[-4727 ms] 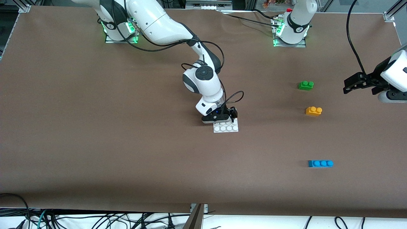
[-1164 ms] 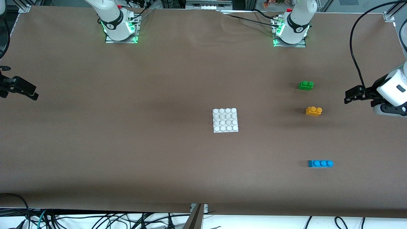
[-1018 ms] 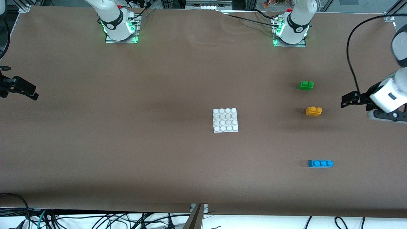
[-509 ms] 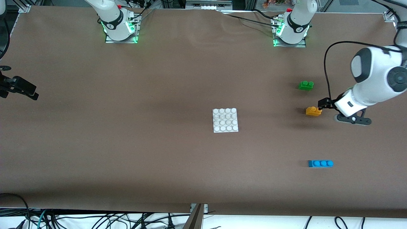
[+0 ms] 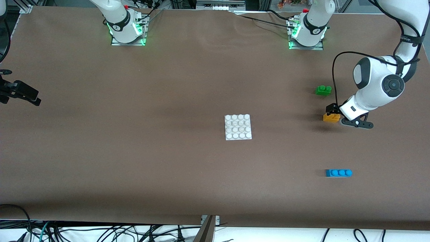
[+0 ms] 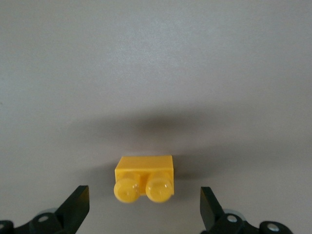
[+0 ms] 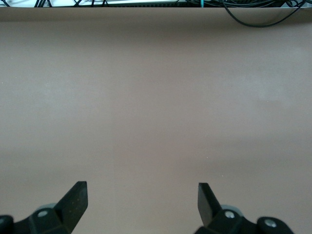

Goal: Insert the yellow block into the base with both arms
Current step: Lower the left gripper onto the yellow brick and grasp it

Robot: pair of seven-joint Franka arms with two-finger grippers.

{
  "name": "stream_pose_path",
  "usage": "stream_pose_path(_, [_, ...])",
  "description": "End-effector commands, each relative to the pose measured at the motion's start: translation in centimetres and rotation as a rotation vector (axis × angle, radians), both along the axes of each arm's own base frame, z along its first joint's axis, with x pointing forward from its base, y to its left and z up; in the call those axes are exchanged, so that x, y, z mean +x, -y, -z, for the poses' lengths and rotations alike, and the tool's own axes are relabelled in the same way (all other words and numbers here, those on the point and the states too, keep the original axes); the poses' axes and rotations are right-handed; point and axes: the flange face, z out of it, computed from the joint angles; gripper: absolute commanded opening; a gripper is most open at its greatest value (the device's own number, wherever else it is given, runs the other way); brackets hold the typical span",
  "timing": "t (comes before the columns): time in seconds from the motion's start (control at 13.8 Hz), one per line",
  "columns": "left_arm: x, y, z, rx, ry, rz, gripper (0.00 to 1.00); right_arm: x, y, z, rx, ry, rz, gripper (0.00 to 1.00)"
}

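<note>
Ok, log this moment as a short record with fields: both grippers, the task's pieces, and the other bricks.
left gripper: open, low over the yellow block, fingers either side, not closed on it
right gripper: open, waiting at the right arm's end of the table
base: mid-table, bare studs
green brick: farther from the camera than the yellow block
blue brick: nearer the camera

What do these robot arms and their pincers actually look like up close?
Both arms are glossy white with rounded segments and black bands and round black caps at the joints. The left arm trails a looping black cable. Each base glows green at its foot, with a small red part above. The left gripper and right gripper are black, with two flat tapering fingers.
</note>
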Motion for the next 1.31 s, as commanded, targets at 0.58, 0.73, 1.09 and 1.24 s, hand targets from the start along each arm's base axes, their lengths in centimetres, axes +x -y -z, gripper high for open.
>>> stream_pose_path(0.58, [-2.3,0.1,5.6,-0.004,0.066,0.047,1.00,-0.5,0.0,-0.1,-0.012,-0.004,-0.010,1.00])
stream_pose_path(0.73, [-2.4,-0.2,6.4,-0.008,0.063,0.062,1.00,-0.5,0.1,-0.1,-0.013,-0.004,-0.009,1.00])
stream_pose_path(1.09, [-2.5,-0.3,6.7,-0.009,0.055,0.062,0.61,-0.5,0.1,-0.1,-0.013,-0.004,-0.007,1.00])
stream_pose_path(1.24, [-2.4,-0.3,6.6,-0.008,0.057,0.062,0.21,-0.5,0.1,-0.1,-0.012,-0.003,-0.007,1.00])
